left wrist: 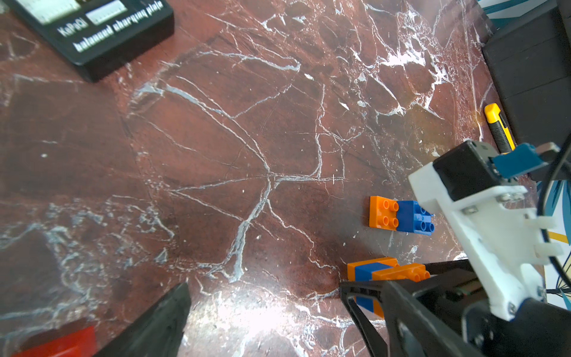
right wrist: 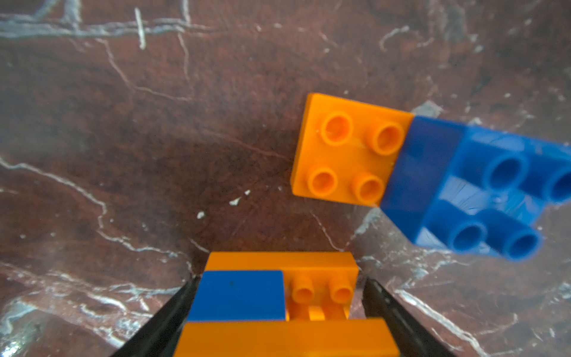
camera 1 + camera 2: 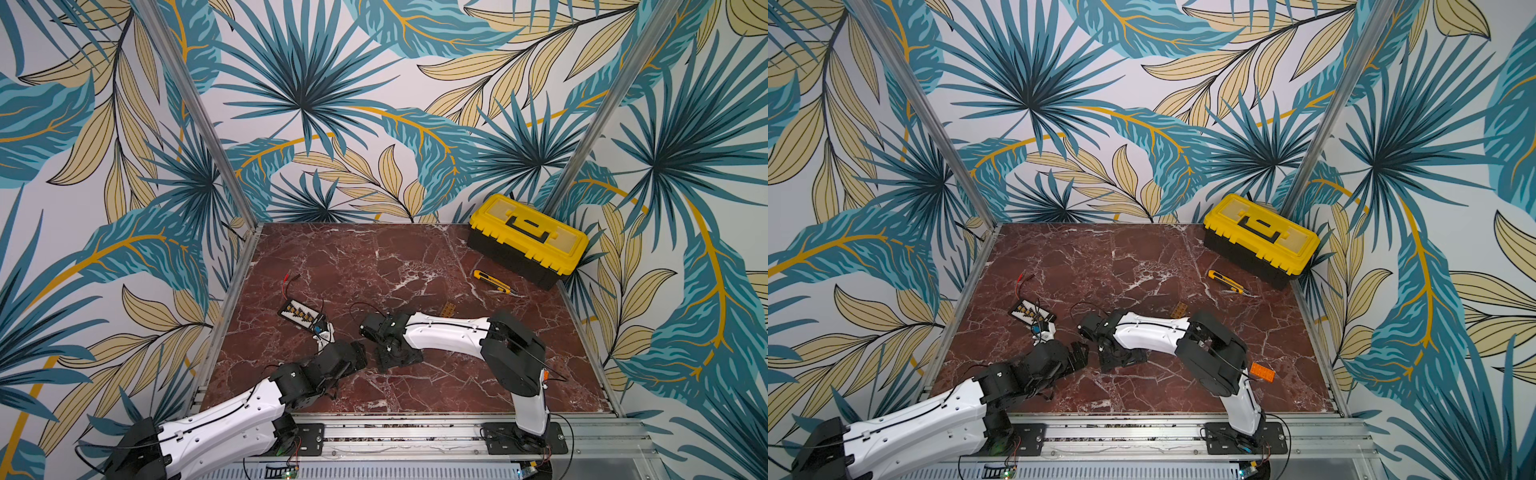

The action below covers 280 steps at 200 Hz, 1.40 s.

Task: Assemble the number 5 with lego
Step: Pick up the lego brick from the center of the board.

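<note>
- right gripper [image 2: 281, 279] jaws clamped on the orange-and-blue lego stack [image 2: 241, 293];
- left gripper [image 3: 1077, 355] spread wide, near the right one;
- orange-and-blue lego pair [image 1: 398, 216] lies just beside the stack

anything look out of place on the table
One orange brick lies alone beside the right arm's elbow, far from the orange-and-blue stack. A utility knife lies loose near the toolbox.

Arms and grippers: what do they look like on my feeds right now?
Both the left arm and right arm have glossy white shells, bulky black joints and thin black cables along them. The left gripper and right gripper are black with tapering fingers. Each wrist carries a white camera mount with a blue plug.
</note>
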Each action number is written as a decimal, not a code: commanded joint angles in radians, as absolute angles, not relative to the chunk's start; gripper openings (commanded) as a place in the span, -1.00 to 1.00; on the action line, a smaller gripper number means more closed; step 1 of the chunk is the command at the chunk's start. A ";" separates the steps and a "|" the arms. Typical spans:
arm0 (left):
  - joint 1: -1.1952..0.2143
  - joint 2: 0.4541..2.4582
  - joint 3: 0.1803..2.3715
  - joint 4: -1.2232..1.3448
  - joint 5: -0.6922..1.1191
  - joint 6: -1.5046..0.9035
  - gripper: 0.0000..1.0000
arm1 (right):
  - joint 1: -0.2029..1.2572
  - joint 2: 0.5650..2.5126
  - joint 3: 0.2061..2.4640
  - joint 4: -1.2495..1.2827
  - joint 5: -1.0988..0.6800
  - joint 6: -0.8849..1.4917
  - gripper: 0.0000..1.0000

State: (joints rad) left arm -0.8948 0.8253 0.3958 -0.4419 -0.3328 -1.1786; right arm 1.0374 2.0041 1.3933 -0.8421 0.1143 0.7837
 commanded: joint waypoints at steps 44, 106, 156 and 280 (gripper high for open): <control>-0.890 0.812 0.382 -0.451 -0.343 -1.183 0.99 | 1.044 2.043 1.370 -0.848 0.148 0.794 0.68; -0.890 0.808 0.380 -0.453 -0.341 -1.186 0.99 | 1.042 2.043 1.365 -0.840 0.153 0.799 0.73; -0.890 0.811 0.380 -0.451 -0.341 -1.186 0.99 | 1.042 2.044 1.360 -0.831 0.148 0.804 0.73; -0.890 0.817 0.380 -0.445 -0.339 -1.186 0.99 | 1.026 2.008 1.315 -0.782 0.170 0.838 0.74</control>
State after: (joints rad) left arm -0.8948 0.8227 0.3958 -0.4431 -0.3325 -1.1793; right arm 1.0367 1.9896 1.3663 -0.8078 0.1234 0.8085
